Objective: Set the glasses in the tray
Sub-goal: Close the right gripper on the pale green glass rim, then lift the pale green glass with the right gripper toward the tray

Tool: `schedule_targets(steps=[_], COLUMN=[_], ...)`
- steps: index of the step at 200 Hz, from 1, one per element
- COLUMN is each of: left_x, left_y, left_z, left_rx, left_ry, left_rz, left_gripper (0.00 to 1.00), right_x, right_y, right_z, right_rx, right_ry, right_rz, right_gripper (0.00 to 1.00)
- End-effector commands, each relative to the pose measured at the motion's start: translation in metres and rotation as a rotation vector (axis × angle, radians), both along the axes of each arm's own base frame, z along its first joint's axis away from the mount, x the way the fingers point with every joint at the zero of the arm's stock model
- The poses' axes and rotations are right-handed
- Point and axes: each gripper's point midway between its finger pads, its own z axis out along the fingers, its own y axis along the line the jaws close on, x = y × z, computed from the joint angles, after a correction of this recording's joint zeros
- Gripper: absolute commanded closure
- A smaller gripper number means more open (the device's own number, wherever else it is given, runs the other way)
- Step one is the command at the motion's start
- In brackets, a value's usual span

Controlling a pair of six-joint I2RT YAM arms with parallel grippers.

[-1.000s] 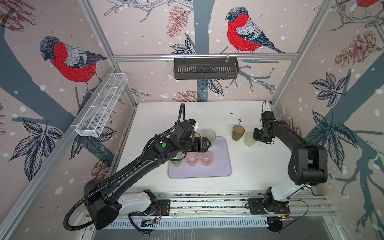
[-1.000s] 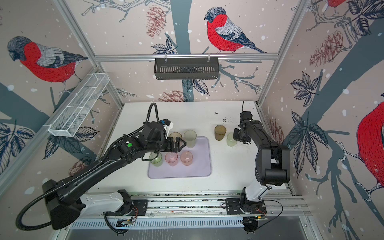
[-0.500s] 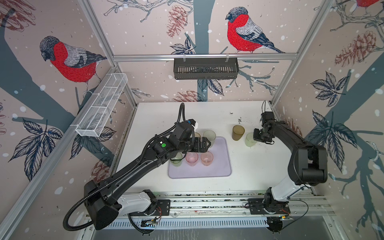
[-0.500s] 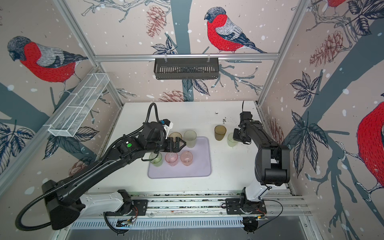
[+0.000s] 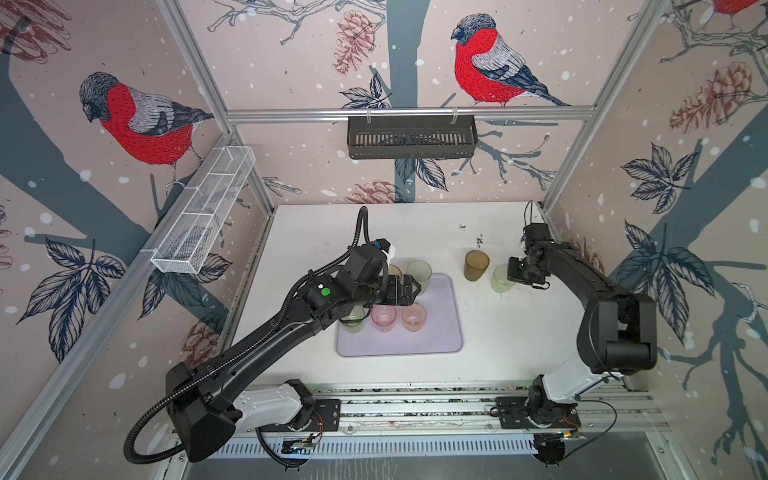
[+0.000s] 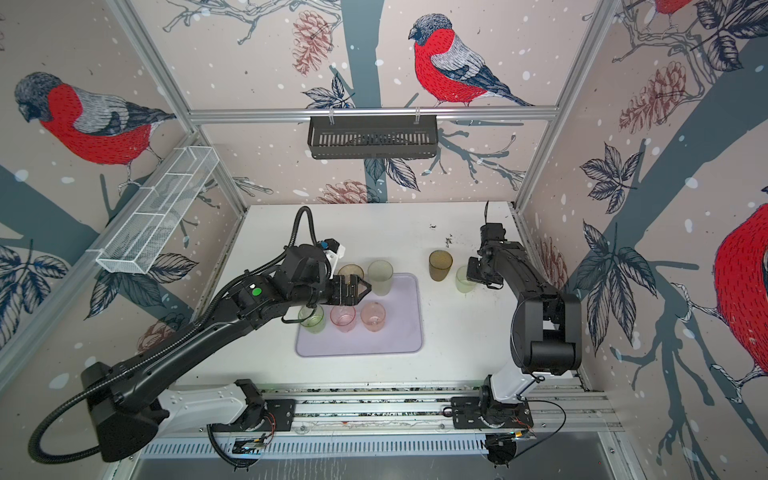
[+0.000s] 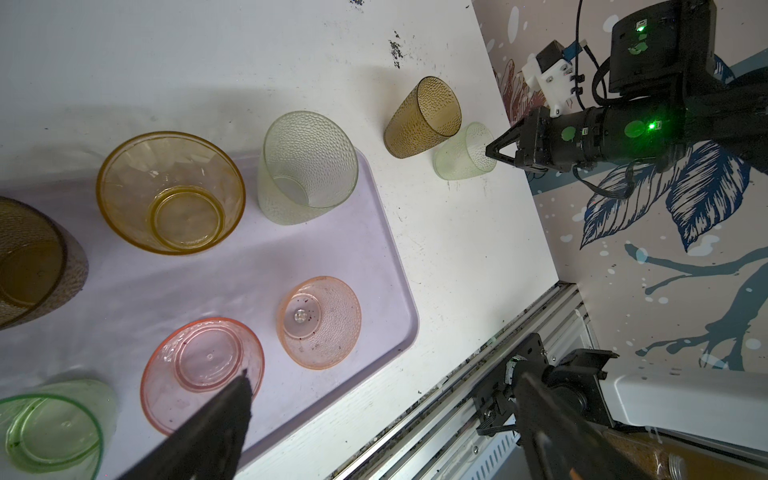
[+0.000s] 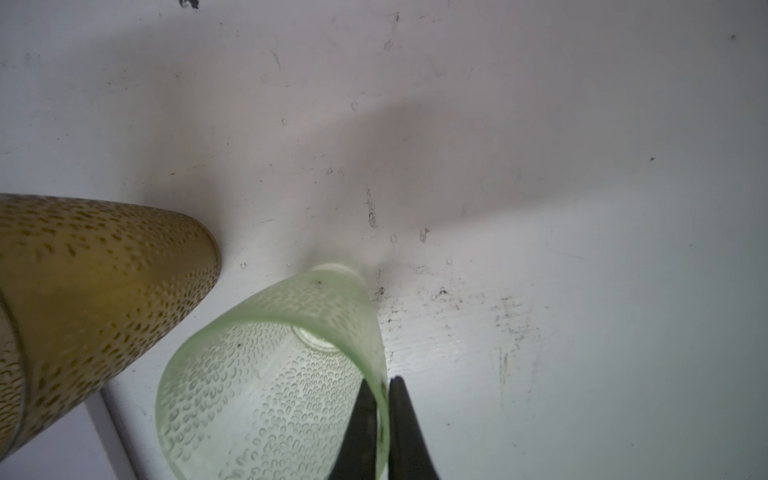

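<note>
Glass of pale green dimpled plastic [image 8: 270,374], rim wall pinched between the right gripper's [image 8: 380,384] jaws, stands on the white table [image 5: 519,332] right of the flat lilac tray [image 5: 436,336], beside a brown dimpled tumbler [image 5: 476,266]; that forearm stretches low. Left gripper [image 5: 409,286], jaws spread wide and empty, hovers over the tray.
</note>
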Motion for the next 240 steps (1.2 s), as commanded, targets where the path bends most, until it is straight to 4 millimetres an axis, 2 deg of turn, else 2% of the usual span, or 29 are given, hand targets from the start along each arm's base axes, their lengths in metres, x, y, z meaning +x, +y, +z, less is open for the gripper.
schedule_targets(steps=[1, 34, 122, 158, 204, 240], left_x=[0.002, 0.001, -0.008, -0.010, -0.012, -0.014], left_y=[0.000, 0.003, 0.018, 0.020, 0.022, 0.025], left_z=[0.004, 0.004, -0.003, -0.006, -0.005, -0.006], left_rx=[-0.016, -0.017, 0.016, 0.021, 0.018, 0.014], left_ry=[-0.014, -0.014, -0.002, 0.006, 0.002, 0.004], left_rz=[0.019, 0.029, 0.050, 0.050, 0.053, 0.060], left_gripper=[0.02, 0.02, 0.02, 0.02, 0.02, 0.02], right_x=[-0.001, -0.012, -0.061, -0.065, -0.069, -0.062], right_y=[-0.002, 0.000, 0.012, 0.034, 0.067, 0.093], right_z=[0.005, 0.010, 0.035, 0.052, 0.059, 0.066], right_rx=[-0.015, -0.016, -0.005, 0.000, 0.023, 0.033], right_ry=[-0.007, -0.005, -0.028, -0.045, -0.051, -0.065], right_rz=[0.002, 0.011, 0.026, 0.072, 0.121, 0.163], right_gripper=[0.97, 0.98, 0.98, 0.98, 0.99, 0.99])
